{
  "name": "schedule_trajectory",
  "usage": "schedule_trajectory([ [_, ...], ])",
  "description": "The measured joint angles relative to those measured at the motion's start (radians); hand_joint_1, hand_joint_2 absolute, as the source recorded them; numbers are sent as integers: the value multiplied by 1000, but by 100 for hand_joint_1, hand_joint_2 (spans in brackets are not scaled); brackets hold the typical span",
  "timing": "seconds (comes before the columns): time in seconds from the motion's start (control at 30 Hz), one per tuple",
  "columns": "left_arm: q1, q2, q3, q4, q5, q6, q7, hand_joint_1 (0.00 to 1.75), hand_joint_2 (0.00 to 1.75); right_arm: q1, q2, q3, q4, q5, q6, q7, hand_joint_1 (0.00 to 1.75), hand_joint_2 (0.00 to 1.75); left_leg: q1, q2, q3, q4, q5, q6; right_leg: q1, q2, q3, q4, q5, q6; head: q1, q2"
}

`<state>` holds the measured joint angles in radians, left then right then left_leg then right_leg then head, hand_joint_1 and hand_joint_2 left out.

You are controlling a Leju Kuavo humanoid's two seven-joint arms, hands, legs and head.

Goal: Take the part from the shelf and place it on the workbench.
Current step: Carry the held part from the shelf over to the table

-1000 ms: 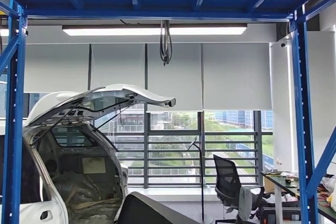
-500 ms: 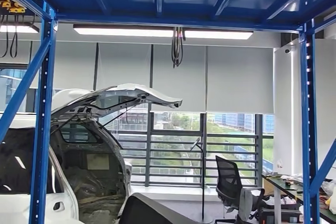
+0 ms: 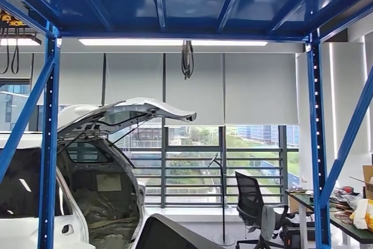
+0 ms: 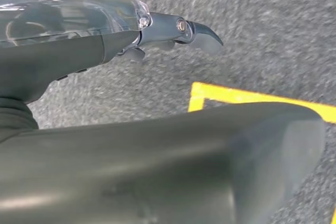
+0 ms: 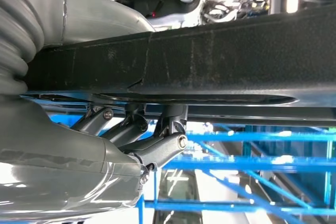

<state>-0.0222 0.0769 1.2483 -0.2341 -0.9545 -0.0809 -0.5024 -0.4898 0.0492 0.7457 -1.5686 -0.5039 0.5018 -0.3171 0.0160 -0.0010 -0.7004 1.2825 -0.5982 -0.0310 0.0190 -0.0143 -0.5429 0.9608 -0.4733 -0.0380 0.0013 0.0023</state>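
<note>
The part (image 5: 222,61) is a long, flat black panel. In the right wrist view my right hand (image 5: 91,156) grips it, with the dark fingers (image 5: 166,140) pressed against one face and the thumb on the other. One end of the black part (image 3: 176,234) rises into the bottom edge of the head view. My left hand (image 4: 99,40) hangs over grey carpet, its fingers (image 4: 198,30) stretched out and the thick thumb (image 4: 198,166) apart from them, with nothing in it.
Blue shelf uprights (image 3: 48,144) and a blue deck overhead frame the head view. Beyond them stand a white car with its tailgate raised (image 3: 88,173), an office chair (image 3: 250,202) and a cluttered table (image 3: 347,228) at the right. Yellow floor tape (image 4: 238,95) lies under the left hand.
The head view shows more of the shelf, so the camera has backed away: the left upright has come further into the picture and the right one has moved inward. The black part stays at the bottom edge.
</note>
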Motion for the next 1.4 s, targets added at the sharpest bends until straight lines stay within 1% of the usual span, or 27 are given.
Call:
schedule_trajectory([
  [0.03,0,0,0,0,-1,-1,-1,0,175,1,0,0,0,0,0,0,175,175,4,0,19,-2,24,-5,-2,0,-19,8,8,3,0,0],
  [0.1,-1,3,0,0,-2,-2,-2,0,175,1,0,0,0,0,0,0,175,175,12,0,98,-91,75,-15,-7,0,-56,30,19,12,0,0],
  [0.17,-4,6,0,0,-3,-2,-4,0,175,0,3,-1,-2,-1,0,-1,175,175,14,-2,182,-215,67,-13,-7,1,-87,57,27,23,0,0],
  [0.23,-7,8,1,-1,-3,-2,-6,0,175,-1,6,-2,-4,-1,1,-2,175,175,9,-4,210,-271,43,1,-7,1,-106,70,40,36,0,0],
  [0.3,-6,9,1,-1,-3,-2,-7,0,175,0,7,-2,-4,-1,1,-2,175,175,7,-1,197,-272,52,20,-10,3,-115,75,45,48,0,0],
  [0.33,-5,9,2,-1,-3,-3,-7,0,175,1,7,-3,-4,-1,1,-3,175,175,6,1,189,-272,61,31,-11,4,-121,88,25,53,0,0],
  [0.37,-5,10,3,-1,-3,-3,-8,0,175,1,7,-3,-4,-1,1,-3,175,175,6,4,179,-273,71,40,-13,6,-130,119,-14,57,0,0],
  [0.43,-6,12,5,-1,-4,-3,-11,0,175,1,7,-4,-5,-1,1,-4,175,175,2,6,154,-273,94,51,-15,7,-154,232,-115,62,-1,0],
  [0.47,-6,12,7,-1,-5,-3,-12,0,175,2,7,-4,-5,-1,1,-4,175,175,-1,7,140,-272,105,54,-15,7,-163,293,-148,63,-1,0],
  [0.5,-6,13,8,-1,-5,-3,-13,0,175,3,7,-4,-5,-1,1,-5,175,175,-5,8,125,-272,117,55,-15,7,-161,335,-157,62,-1,0],
  [0.53,-7,13,9,-1,-6,-3,-13,0,175,4,7,-4,-5,-1,1,-6,175,175,-9,8,109,-271,128,57,-13,7,-145,345,-144,59,-1,0],
  [0.57,-7,13,9,-1,-6,-3,-14,0,175,4,7,-4,-5,0,1,-6,175,175,-12,8,95,-271,139,58,-11,8,-113,321,-118,54,-1,0],
  [0.6,-8,13,10,-1,-7,-3,-15,0,175,3,7,-4,-6,1,1,-7,175,175,-15,8,82,-271,149,58,-7,9,-65,264,-92,44,-1,0],
  [0.63,-8,12,10,-1,-7,-3,-16,0,175,3,8,-4,-8,2,1,-7,175,175,-17,7,72,-271,158,57,1,9,-5,186,-81,33,0,0],
  [0.7,-7,11,11,-1,-9,-4,-18,0,175,-2,10,-5,-12,4,1,-8,175,175,-18,7,61,-272,174,50,13,9,97,39,-93,13,0,0],
  [0.73,-7,10,12,-1,-10,-4,-19,0,175,-4,11,-5,-14,5,1,-9,175,175,-17,8,58,-272,182,45,18,8,122,-2,-103,8,0,0],
  [0.77,-7,10,13,-1,-10,-4,-19,0,175,-5,12,-6,-15,6,1,-9,175,175,-15,9,57,-274,190,40,20,8,127,-20,-103,4,0,1],
  [0.83,-7,10,14,-1,-12,-4,-20,0,175,-5,13,-7,-15,8,0,-10,175,175,-12,9,50,-265,180,32,18,6,119,-28,-85,-6,0,1],
  [0.87,-7,10,15,-1,-12,-4,-20,0,175,-5,13,-7,-15,9,0,-11,175,175,-11,8,41,-241,153,28,16,4,113,-32,-74,-12,-1,1],
  [0.97,-6,10,16,-1,-16,-3,-20,0,175,0,14,-8,-16,16,0,-16,175,175,-5,7,-12,-69,34,13,14,1,86,-31,-52,-18,-1,0],
  [1.0,-6,10,16,-1,-18,-3,-20,0,175,4,14,-8,-16,18,0,-17,175,175,-2,7,-21,-21,20,8,14,1,77,-28,-47,-17,-1,0],
  [1.03,-5,10,16,-1,-20,-3,-20,0,175,6,14,-8,-16,20,0,-19,175,175,1,7,-15,-7,26,3,13,0,67,-22,-43,-15,-1,0],
  [1.07,-5,10,16,-1,-21,-3,-21,0,175,8,14,-8,-16,23,0,-19,175,175,6,7,9,-32,46,-2,11,0,57,-14,-42,-13,-1,0],
  [1.13,-6,10,17,-1,-22,-3,-22,0,175,7,14,-8,-16,32,0,-20,175,175,13,7,92,-156,88,-11,9,0,37,8,-45,-5,-1,0],
  [1.2,-7,10,17,-1,-22,-3,-24,0,175,7,15,-9,-18,38,0,-21,175,175,14,6,142,-243,97,-8,10,1,19,31,-50,5,-1,0],
  [1.33,-8,10,18,-1,-23,-4,-25,0,175,6,15,-10,-19,40,0,-21,175,175,11,5,137,-258,91,21,8,4,-1,57,-59,22,-1,0],
  [1.4,-9,10,18,-1,-23,-4,-25,0,175,4,15,-10,-20,42,0,-21,175,175,12,6,134,-260,97,33,3,7,-30,125,-105,34,-1,0],
])
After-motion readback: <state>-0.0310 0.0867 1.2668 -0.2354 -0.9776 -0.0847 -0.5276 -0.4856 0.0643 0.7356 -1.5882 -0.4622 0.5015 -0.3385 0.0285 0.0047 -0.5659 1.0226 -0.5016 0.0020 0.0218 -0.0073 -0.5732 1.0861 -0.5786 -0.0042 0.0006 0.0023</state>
